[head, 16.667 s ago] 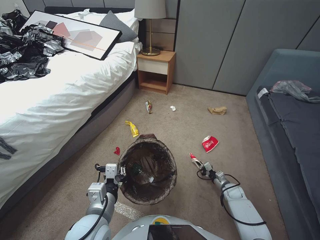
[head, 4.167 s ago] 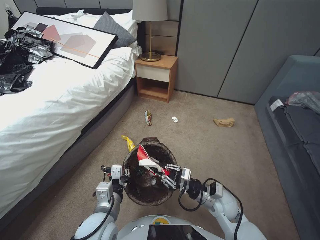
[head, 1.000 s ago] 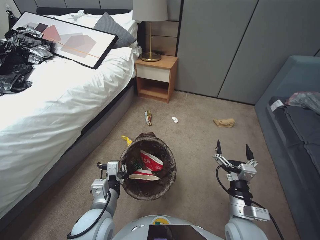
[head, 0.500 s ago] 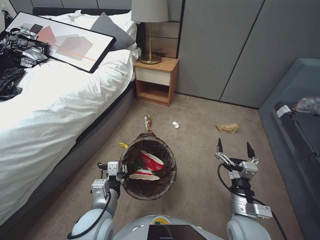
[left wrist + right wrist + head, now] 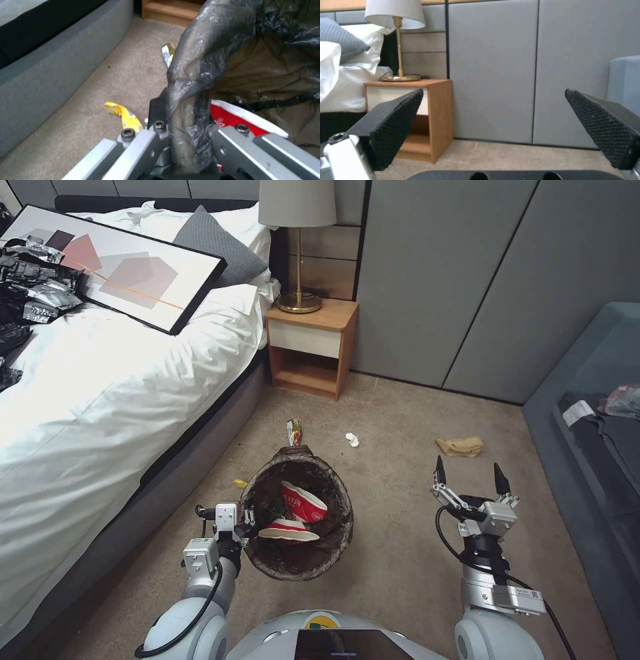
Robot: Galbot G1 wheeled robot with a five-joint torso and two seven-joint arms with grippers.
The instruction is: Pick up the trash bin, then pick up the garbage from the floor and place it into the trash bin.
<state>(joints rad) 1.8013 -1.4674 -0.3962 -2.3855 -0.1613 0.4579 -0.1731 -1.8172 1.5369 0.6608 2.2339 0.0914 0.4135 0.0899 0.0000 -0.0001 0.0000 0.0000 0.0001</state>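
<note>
1. Open carpet [image 5: 400, 553] ahead, bounded by bed [image 5: 120, 400] on the left, sofa [image 5: 593, 447] on the right, nightstand [image 5: 312, 347] at the wall.
2. Left gripper [image 5: 243, 521] clamps trash bin [image 5: 337, 513] rim; crushed cups [image 5: 303, 501] inside.
3. Right gripper [image 5: 468, 477] spread wide, empty, raised beside bin.
4. Tan paper bag [image 5: 460, 447], tissue [image 5: 351, 439], wrapper [image 5: 293, 431] on floor beyond.

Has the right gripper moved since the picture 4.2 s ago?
Yes. The right gripper was closed on a crushed cup; now it hangs open to the bin's right.
</note>
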